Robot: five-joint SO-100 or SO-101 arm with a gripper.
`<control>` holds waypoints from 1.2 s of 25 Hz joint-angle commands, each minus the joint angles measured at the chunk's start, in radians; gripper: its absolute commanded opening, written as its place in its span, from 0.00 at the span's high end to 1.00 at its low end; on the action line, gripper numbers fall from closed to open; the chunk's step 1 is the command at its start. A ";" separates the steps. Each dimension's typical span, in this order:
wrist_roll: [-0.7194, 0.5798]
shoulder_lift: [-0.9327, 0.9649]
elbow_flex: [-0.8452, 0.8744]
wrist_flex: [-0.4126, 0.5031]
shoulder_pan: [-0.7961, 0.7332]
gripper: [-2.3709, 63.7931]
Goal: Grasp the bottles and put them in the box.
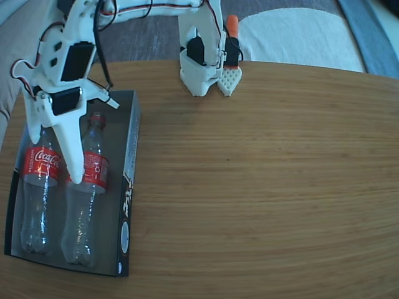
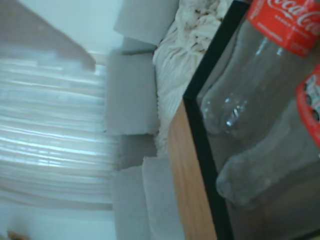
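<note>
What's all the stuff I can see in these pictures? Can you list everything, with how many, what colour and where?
bottles: two, clear with red caps and red labels, lying side by side in the box, one to the left of the other in the fixed view
box: one, black sides, grey inside, at the table's left edge
table: one, light wood, fills most of the fixed view
rug: one, grey and cream, on the floor beyond the table
arm: one, white with black motors, over the box
claw: one, white, between the two bottles; open
</note>
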 commanded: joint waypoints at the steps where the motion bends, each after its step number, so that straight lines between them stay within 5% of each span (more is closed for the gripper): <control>1: 0.057 0.071 -0.077 0.043 -0.014 0.17; 8: 0.224 0.072 -0.086 0.161 -0.058 0.17; 13: 0.457 0.072 -0.086 0.249 -0.110 0.17; 23: 0.885 0.072 -0.072 0.270 -0.169 0.17; 30: 0.986 0.072 -0.034 0.347 -0.183 0.17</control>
